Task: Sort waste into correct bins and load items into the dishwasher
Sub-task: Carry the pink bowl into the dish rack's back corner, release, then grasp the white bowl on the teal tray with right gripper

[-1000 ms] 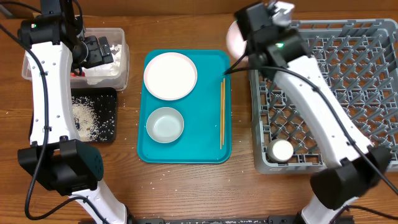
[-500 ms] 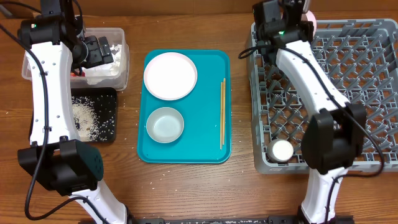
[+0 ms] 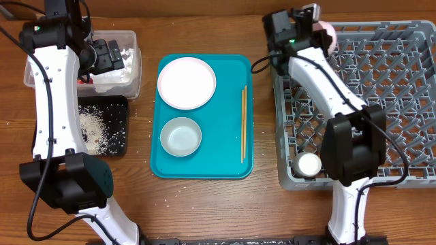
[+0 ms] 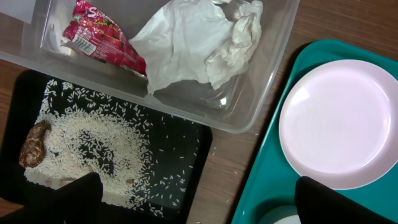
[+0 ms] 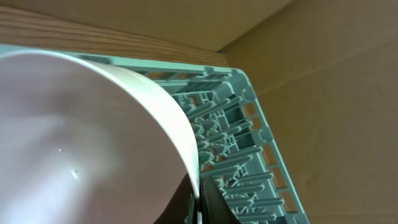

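Observation:
My right gripper is shut on the rim of a white plate, held at the far left corner of the grey dish rack; the plate's edge shows pinkish overhead. A small white cup stands in the rack's front left. On the teal tray lie a white plate, a white bowl and wooden chopsticks. My left gripper is open and empty, hovering over the clear tub with the red wrapper and napkin.
The black tray holds rice grains and a brown scrap. A few grains lie on the wooden table near the front. A cardboard wall stands behind the rack.
My right gripper carried the plate from beside the teal tray's far right corner to the rack's far left corner, then shifted slightly left. The left arm has not moved.

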You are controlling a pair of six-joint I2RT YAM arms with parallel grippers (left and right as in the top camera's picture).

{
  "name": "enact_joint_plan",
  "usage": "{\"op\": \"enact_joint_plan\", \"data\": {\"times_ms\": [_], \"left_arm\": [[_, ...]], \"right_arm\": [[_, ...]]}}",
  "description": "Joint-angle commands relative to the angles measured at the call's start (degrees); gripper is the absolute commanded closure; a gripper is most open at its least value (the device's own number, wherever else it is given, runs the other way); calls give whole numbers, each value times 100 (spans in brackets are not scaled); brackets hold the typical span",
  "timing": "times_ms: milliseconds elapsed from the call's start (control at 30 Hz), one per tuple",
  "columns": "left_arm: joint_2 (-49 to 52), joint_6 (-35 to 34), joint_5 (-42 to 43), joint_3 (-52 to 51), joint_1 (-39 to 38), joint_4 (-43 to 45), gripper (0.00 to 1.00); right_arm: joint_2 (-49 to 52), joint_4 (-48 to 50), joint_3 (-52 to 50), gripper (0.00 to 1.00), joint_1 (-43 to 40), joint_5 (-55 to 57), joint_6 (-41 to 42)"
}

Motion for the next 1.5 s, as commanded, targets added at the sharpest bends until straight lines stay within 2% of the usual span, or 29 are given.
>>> {"op": "enact_joint_plan", "data": {"times_ms": [0,167,367,433,600,733,833,900,1033,1133,1200,1300,1333,1467], "left_arm": [[-107,7,-57,114,-2,2,0],[-107,7,-57,114,-2,2,0],[-107,7,-57,114,-4,2,0],[-107,7,-57,114,-2,2,0],[-107,7,-57,114,-4,2,0],[-107,7,-57,114,-2,2,0],[-107,7,-57,114,-2,2,0],[-107,7,-57,114,-4,2,0],[-107,7,-57,114,-2,2,0],[-107,7,-57,114,-2,2,0],[-107,7,-57,114,-2,2,0],[-107,7,-57,114,-4,2,0],[-107,7,-57,114,-2,2,0],[-107,7,-57,114,-2,2,0]], "right_arm": [[20,-157,-7,96,107,-459,109],[153,-197,-7,96,55,-55,455],[221,-551,-7,96,133,-31,463],[221,-704,-2,92,275,-26,461],[221,-1005,-2,62,686,-33,466],[199,-1202,4,22,931,-35,470],[72,-1370,98,7,1049,-339,568],[-74,-1569,254,0,1064,-957,577],[-487,-2052,654,0,1064,-2804,643],[-791,-2295,831,0,1064,-4730,638],[-909,-2330,831,0,1064,-6481,640],[-850,-2256,691,12,1108,-8537,643],[-822,-2144,557,19,1169,-8719,723],[-680,-1375,-247,25,1600,-8581,1360]]}}
